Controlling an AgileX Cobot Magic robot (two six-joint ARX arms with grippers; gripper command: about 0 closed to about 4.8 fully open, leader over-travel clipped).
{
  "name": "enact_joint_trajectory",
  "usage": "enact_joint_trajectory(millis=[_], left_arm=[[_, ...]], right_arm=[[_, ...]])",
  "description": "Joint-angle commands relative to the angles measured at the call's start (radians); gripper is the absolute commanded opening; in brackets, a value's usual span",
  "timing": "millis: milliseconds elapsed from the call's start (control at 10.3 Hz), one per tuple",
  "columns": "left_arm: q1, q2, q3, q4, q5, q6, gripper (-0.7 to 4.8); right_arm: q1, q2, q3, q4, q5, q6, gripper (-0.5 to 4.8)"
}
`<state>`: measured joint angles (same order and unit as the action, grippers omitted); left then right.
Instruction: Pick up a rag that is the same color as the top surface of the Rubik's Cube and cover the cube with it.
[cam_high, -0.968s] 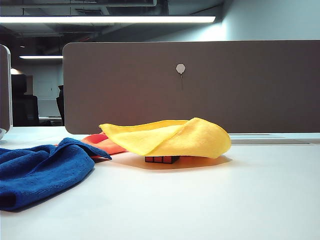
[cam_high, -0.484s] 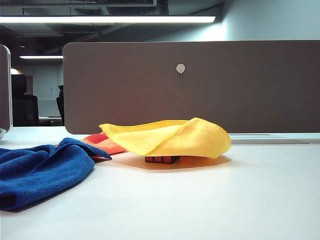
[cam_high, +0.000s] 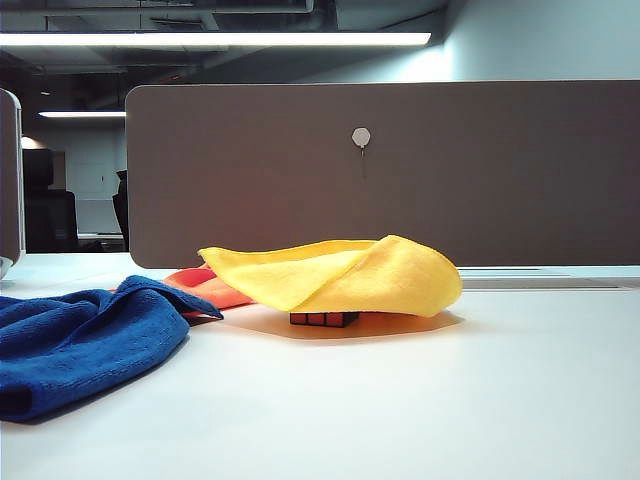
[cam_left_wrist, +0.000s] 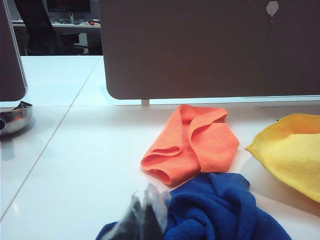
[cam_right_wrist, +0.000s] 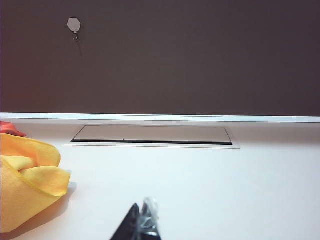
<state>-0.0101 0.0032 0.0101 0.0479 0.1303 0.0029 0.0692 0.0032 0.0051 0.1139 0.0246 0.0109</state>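
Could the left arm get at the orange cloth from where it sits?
Probably yes. The orange cloth lies bare on the table, beyond the blue cloth, which sits right before the left gripper. The arm would likely have to pass over the blue one.

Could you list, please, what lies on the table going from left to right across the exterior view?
Blue cloth → orange cloth → yellow rag, draped over the Rubik's Cube, of which only the bottom row shows. Neither gripper appears in this view.
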Motion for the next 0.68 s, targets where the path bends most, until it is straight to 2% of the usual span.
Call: enact_joint_trajectory(millis=[97,484,678], left_arm=[[-0.001,0.001,0.001,0.010,0.005,-0.003,-0.05],[-0.001,0.001,0.001,0.009,0.004,-0.003,-0.05],[-0.001,0.001,0.001,0.009,-0.070,-0.003,-0.05]], right_arm=[[0.001,-0.001,-0.006,0.017,-0.001,0.003,-0.05],[0.001,-0.001,-0.006,0.017,0.000,0.003,-0.05],[0.001,-0.001,-0.006,0.017,-0.001,0.004,-0.05]])
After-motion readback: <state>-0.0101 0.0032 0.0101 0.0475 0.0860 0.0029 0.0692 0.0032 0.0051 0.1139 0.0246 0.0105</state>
